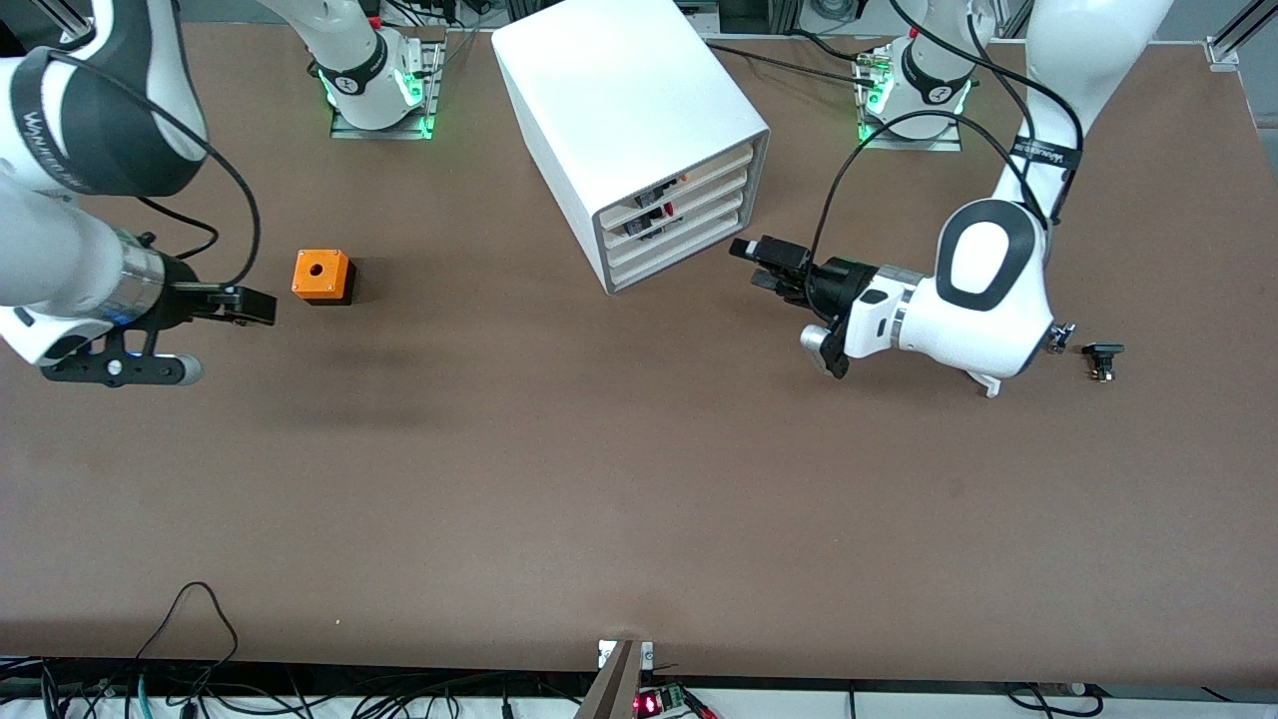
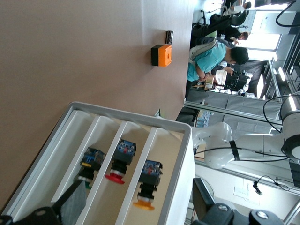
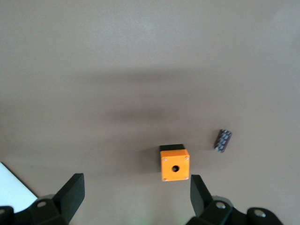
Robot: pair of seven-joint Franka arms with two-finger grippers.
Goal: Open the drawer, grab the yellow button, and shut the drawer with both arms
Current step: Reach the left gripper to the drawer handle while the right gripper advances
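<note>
Drawers sit shut in the white cabinet (image 1: 639, 130) on the brown table (image 1: 599, 479); through its fronts the left wrist view shows the orange-capped button (image 2: 146, 187) in one drawer (image 2: 157, 183). The left claw (image 1: 751, 262) hovers just beside the cabinet's front; it is wide open. The right claw (image 1: 262, 306) hangs wide open and empty near the orange cube (image 1: 322, 276). A small black block (image 1: 1102, 359) lies toward the left arm's end.

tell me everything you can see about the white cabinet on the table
The cabinet is a big white box, smooth like plastic, standing on the table between the two arm bases, turned at an angle. Its front holds four wide, shallow drawers stacked one above another. Push buttons lie inside; one has an orange-yellow cap. The left gripper hovers just in front of the drawers, not touching. Nothing else touches the cabinet.
</note>
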